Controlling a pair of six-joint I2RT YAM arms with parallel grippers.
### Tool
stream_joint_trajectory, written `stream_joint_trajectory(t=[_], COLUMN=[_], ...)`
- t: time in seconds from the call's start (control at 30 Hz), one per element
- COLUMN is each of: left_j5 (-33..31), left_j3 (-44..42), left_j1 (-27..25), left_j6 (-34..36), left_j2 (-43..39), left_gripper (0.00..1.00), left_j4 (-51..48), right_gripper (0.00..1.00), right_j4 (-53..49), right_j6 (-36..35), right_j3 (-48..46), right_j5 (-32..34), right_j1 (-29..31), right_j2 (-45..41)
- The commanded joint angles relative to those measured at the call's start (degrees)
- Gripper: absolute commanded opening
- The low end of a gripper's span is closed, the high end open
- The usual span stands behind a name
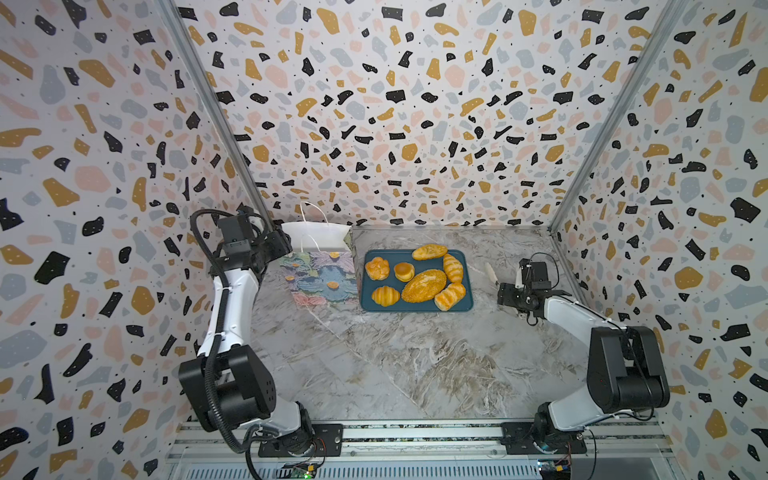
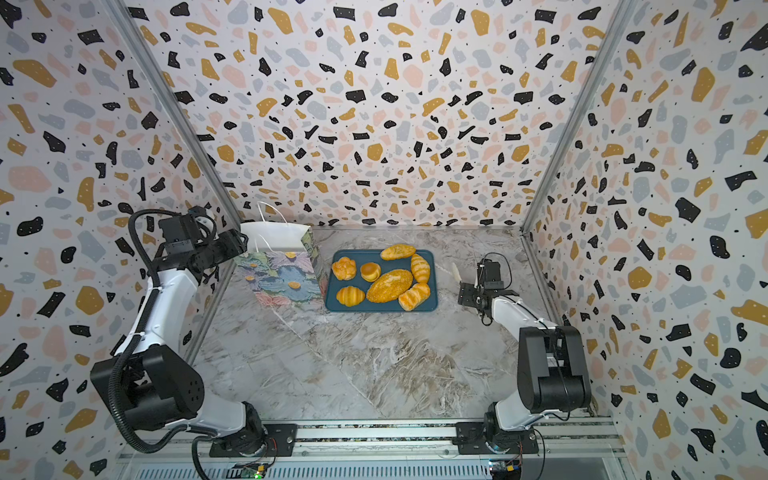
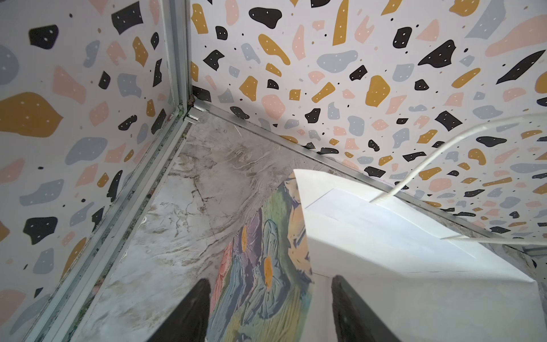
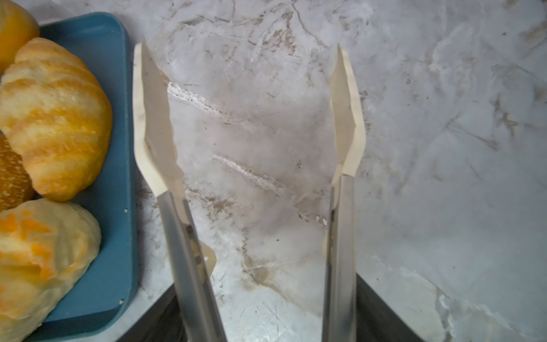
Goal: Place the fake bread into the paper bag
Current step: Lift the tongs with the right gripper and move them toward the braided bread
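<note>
Glossy fake bread (image 1: 424,285), matt plastic tray (image 1: 415,307), paper bag (image 1: 320,278), brushed-steel tongs (image 4: 340,237).

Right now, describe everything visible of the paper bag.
The paper bag stands upright and open on the marble table, beside the blue tray, near the back corner. It is boxy, white inside, with pastel painted flowers with orange centres outside and thin white cord handles. Nothing shows inside. The left claw, open, straddles its side wall.

In the right wrist view the fake bread (image 4: 56,118) runs off the picture's edge, and the tongs (image 4: 154,118) leave at the bottom — the right hand (image 4: 266,296) shows only as dark corners. In both top views the paper bag (image 1: 322,274) hides its own floor — contents cannot be told.
</note>
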Motion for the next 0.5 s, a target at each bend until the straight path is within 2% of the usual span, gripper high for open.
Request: stream_joint_trajectory(t=[0.0, 0.27, 0.47], left_j5=[0.92, 0.71, 0.55], left_j3=[-0.54, -0.32, 1.43], left_j1=[0.32, 0.31, 0.31], left_j6=[-0.31, -0.26, 0.21], left_j2=[-1.51, -2.18, -2.19], left_gripper=[0.66, 0.67, 0.73], left_j4=[2.09, 2.01, 0.71], right_gripper=[0.77, 0.76, 0.74], right_j4=[-2.99, -5.84, -9.85], right_j6=[0.36, 0.81, 0.67], right_j3=[1.02, 2.98, 4.51], right_j5=[-0.95, -2.61, -2.40], right_j1=[0.05, 0.17, 1.71], right_j2=[-1.41, -3.43, -6.06])
